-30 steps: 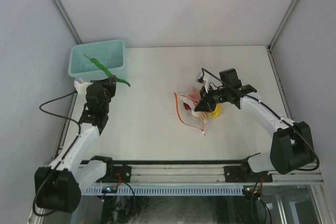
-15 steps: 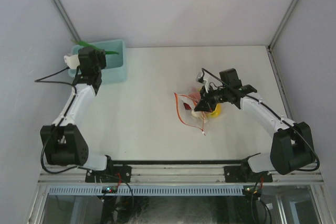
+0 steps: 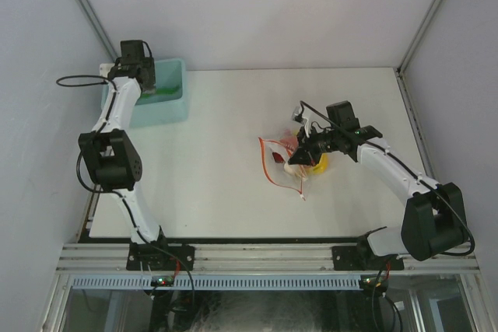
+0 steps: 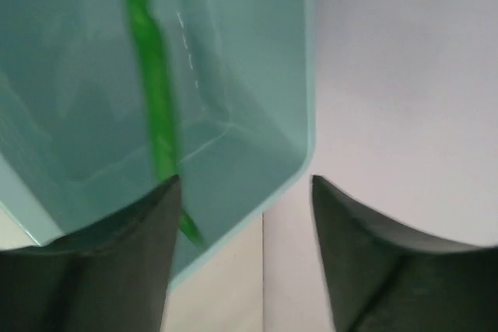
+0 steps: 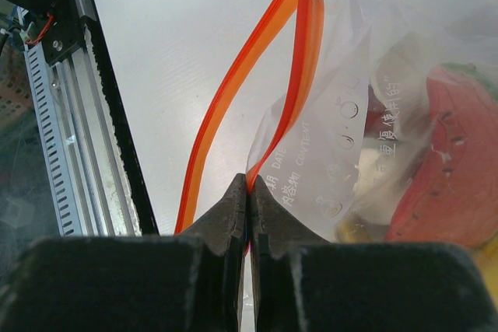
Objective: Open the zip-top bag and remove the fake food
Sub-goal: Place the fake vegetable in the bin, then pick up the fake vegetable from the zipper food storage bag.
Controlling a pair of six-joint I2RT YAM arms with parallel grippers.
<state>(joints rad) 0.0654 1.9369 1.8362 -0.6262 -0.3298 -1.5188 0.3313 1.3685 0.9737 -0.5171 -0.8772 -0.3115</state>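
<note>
Two grippers: we see the left gripper point(image 4: 243, 186) spread above the bin point(image 4: 299, 75), a green piece point(image 4: 152, 75) inside it. Right of centre lies the clear, crinkly bag point(image 5: 342, 106), a red piece point(image 5: 455, 169) inside; the right gripper point(image 5: 249, 196) pinches its film beside the orange strip point(image 5: 233, 87).

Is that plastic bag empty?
No, a red piece shows through the clear bag.

On the table point(image 3: 226, 169) the bin point(image 3: 159, 112) sits far-left, zip-top bag point(image 3: 272, 153) right of centre

Clear glossy plastic zip-top bag point(image 5: 346, 75); smooth plastic bin point(image 4: 249, 75).
</note>
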